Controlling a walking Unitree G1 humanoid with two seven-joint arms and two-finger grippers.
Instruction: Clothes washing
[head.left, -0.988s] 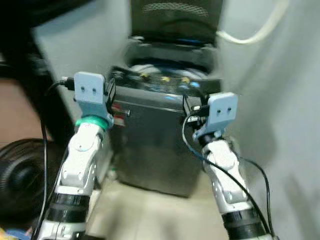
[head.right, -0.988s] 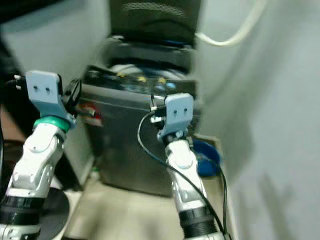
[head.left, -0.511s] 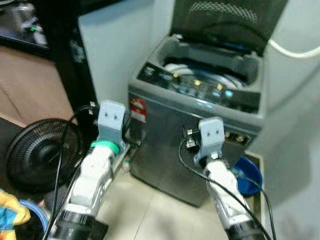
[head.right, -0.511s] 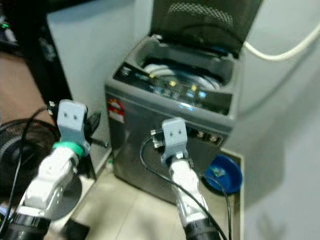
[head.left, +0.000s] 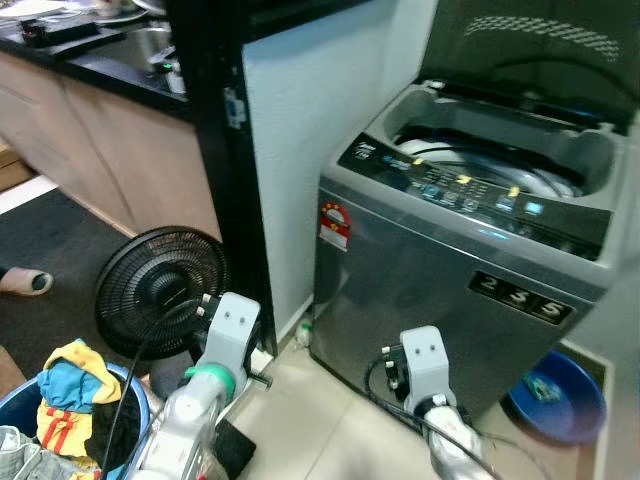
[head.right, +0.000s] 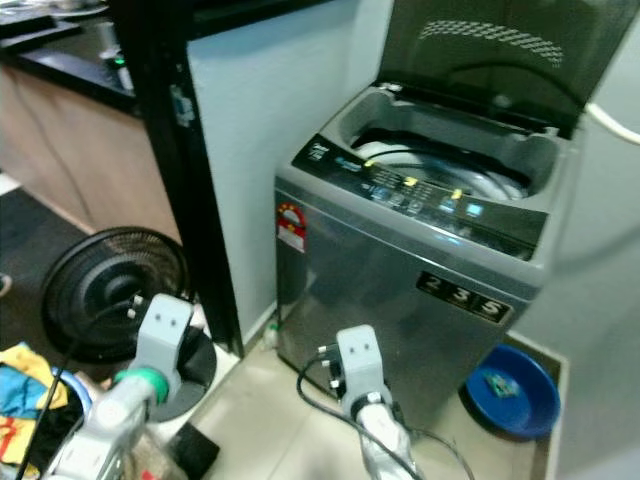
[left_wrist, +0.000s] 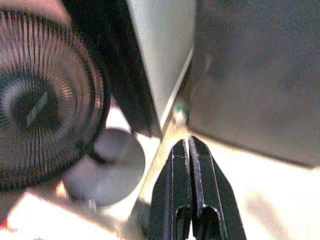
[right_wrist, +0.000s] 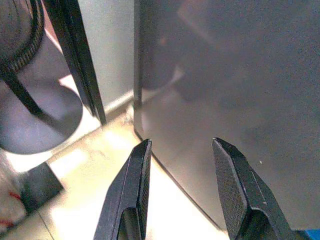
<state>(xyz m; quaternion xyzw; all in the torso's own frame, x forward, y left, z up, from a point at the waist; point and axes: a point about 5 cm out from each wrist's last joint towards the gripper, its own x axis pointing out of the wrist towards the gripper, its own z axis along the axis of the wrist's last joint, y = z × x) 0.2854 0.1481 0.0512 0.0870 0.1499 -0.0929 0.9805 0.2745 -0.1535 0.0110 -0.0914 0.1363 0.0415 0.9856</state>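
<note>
Left eye view: grey top-load washing machine (head.left: 470, 270), lid up, drum open; left gripper (left_wrist: 190, 150) pinched shut nr its base; right gripper (right_wrist: 182, 165) spread wide facing its front.

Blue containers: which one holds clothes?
The blue basket on the robot's left by the fan; the blue basin beside the washing machine holds none.

The room is evenly lit and a bit dim. The head views are soft and slightly blurry. Light shines off the pale tiled floor (right_wrist: 90, 200) in the wrist views. The grey metal washing machine (head.left: 440, 290) front looks dark and fuzzy up close.
</note>
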